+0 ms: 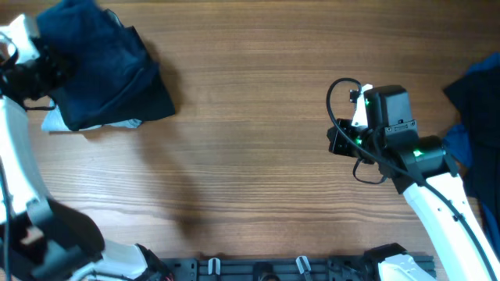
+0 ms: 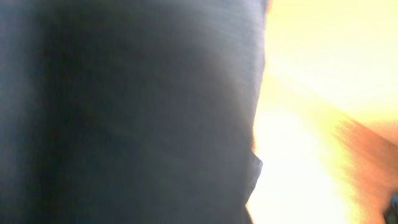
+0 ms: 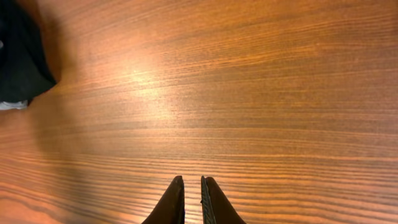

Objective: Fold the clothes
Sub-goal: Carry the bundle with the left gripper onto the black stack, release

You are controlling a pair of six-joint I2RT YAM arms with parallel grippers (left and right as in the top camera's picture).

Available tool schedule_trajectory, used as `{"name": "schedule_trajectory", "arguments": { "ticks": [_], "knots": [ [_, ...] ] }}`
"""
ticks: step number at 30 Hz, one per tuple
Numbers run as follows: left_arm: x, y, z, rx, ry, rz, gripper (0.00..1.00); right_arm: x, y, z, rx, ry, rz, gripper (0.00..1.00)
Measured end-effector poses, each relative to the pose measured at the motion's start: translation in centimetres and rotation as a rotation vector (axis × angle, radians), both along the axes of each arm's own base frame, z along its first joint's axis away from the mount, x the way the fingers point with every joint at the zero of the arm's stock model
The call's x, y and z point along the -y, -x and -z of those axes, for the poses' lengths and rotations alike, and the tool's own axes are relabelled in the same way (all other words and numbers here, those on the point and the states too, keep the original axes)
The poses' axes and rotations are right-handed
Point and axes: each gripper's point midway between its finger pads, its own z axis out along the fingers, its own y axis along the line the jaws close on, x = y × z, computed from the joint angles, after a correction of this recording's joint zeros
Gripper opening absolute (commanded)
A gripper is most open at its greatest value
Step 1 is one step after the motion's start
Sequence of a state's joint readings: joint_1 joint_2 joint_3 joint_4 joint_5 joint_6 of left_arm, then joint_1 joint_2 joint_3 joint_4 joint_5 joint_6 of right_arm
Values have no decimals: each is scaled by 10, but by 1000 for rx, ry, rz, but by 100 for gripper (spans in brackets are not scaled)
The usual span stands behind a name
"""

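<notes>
A pile of folded dark blue clothes lies at the table's far left, with a pale blue piece showing under its near edge. My left gripper is at the pile's left edge; its fingers are hidden. The left wrist view is blurred and filled with dark fabric, so its jaws do not show. My right gripper hovers over bare wood at right of centre, its fingers nearly together with nothing between them. The pile's corner shows far off in the right wrist view.
More dark blue and blue garments lie at the table's right edge, behind my right arm. The wooden tabletop spans between the two piles. A dark rail with clips runs along the front edge.
</notes>
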State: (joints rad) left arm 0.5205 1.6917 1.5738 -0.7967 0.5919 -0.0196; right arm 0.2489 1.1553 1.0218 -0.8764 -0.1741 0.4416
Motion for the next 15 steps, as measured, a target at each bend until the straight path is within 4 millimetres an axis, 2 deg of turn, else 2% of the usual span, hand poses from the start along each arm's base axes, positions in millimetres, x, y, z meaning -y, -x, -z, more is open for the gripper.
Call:
{"name": "schedule_trajectory", "arguments": {
  "ticks": [3, 5, 6, 7, 8, 11, 13, 14, 15],
  "knots": [
    [-38, -2, 58, -112, 48, -65, 100, 0, 2, 1, -9, 2, 0, 9],
    [-52, 2, 99, -200, 98, -97, 100, 1, 4, 3, -22, 5, 0, 10],
    [-56, 5, 112, -228, 117, -111, 100, 2, 7, 4, -33, 8, 0, 8],
    [-61, 9, 126, -261, 143, -136, 100, 2, 10, 6, -46, 12, 0, 9],
    [-67, 14, 131, -277, 164, -164, 100, 3, 11, 7, -53, 14, 0, 10],
    [-85, 23, 119, -256, 186, -236, 98, 3, 13, 8, -59, 17, -4, 10],
    [-95, 28, 95, -201, 176, -266, 79, 3, 11, 7, -52, 16, -5, 11],
    [-95, 28, 86, -183, 173, -273, 59, 2, 9, 6, -43, 15, -7, 10],
    [-90, 27, 67, -140, 154, -261, 50, 2, 9, 5, -39, 15, -7, 10]
  ]
}}
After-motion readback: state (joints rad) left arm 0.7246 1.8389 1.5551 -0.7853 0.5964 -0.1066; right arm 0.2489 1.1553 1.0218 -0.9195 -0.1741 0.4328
